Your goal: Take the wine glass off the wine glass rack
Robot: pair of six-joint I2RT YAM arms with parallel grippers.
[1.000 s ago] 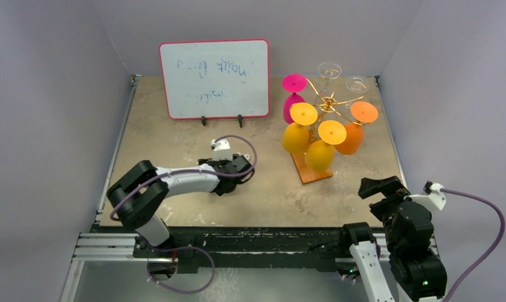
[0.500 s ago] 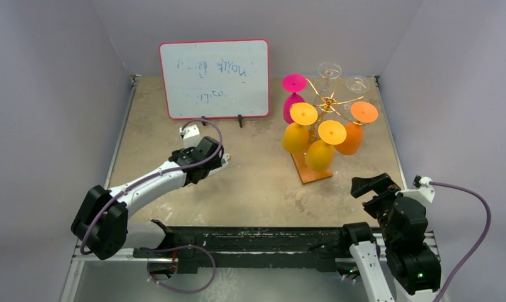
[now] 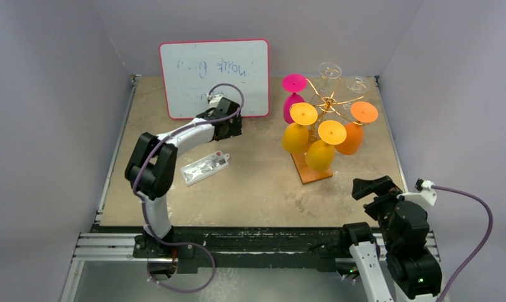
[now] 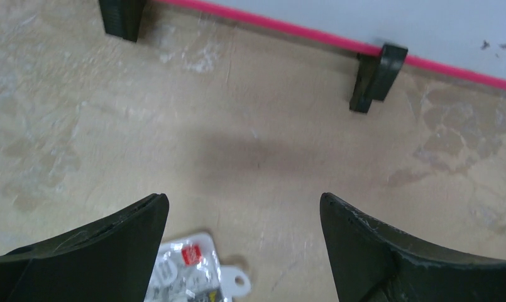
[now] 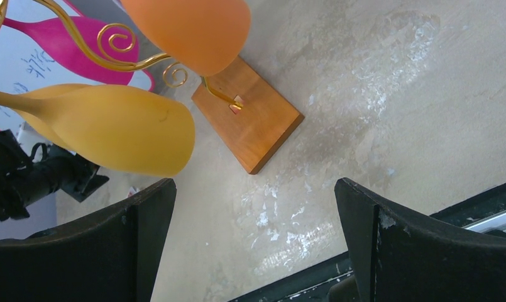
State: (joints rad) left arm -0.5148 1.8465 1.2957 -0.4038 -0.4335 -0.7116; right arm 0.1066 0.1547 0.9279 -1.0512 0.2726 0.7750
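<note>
The wine glass rack (image 3: 329, 100) is a gold wire stand on an orange-brown wooden base (image 3: 310, 173) at the back right. Upside-down wine glasses hang from it: a pink one (image 3: 292, 106), two yellow ones (image 3: 295, 138) (image 3: 319, 155), an orange one (image 3: 349, 138) and two clear ones (image 3: 329, 69). My right gripper (image 3: 373, 187) is open near the front right edge, apart from the rack. Its wrist view shows the base (image 5: 247, 119), the orange bowl (image 5: 187, 28) and a yellow bowl (image 5: 112, 129) beyond the gripper (image 5: 255, 182). My left gripper (image 3: 228, 124) (image 4: 244, 201) is open and empty by the whiteboard's lower edge.
A red-framed whiteboard (image 3: 214, 78) stands on black feet (image 4: 376, 75) at the back centre. A small clear plastic packet (image 3: 205, 167) (image 4: 187, 277) lies flat on the table left of centre, just in front of my left fingers. Grey walls enclose the table on three sides.
My left arm has swung from mid-table back toward the whiteboard, and the plastic packet now shows on the table in front of it. My right arm has hardly shifted. The glasses hang as before.
</note>
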